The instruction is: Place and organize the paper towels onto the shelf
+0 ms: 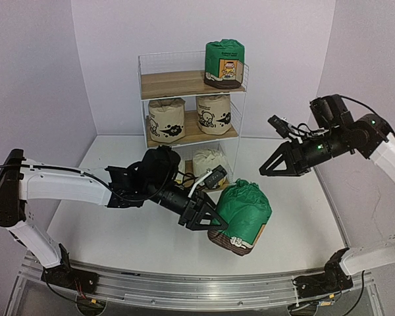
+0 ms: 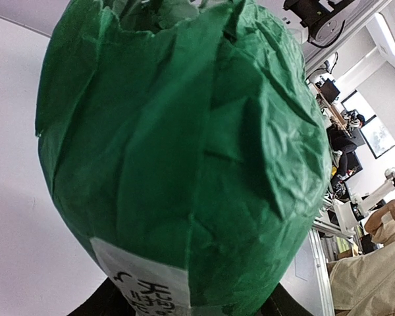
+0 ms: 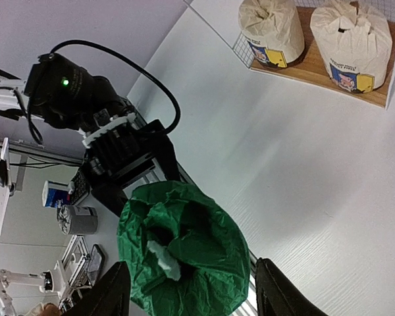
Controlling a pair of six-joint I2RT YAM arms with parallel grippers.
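My left gripper (image 1: 209, 219) is shut on a green paper towel roll (image 1: 242, 216) and holds it tilted in front of the shelf (image 1: 145, 85). The roll fills the left wrist view (image 2: 184, 145), with the dark fingers (image 2: 100, 301) at its base. My right gripper (image 1: 271, 169) is open and empty in the air right of the shelf. In the right wrist view the green roll (image 3: 184, 250) shows close ahead between its fingers (image 3: 108, 289). On the shelf, a second green roll (image 1: 224, 62) stands on the top board. Two beige rolls (image 1: 166, 120) (image 1: 214, 113) stand on the middle board. Two white rolls (image 3: 270, 29) (image 3: 352, 43) stand on the bottom board.
The left arm (image 1: 151, 178) hides part of the bottom board in the top view. White walls close in the table (image 1: 118, 230) at the back and sides. A metal rail (image 1: 184, 289) runs along the near edge.
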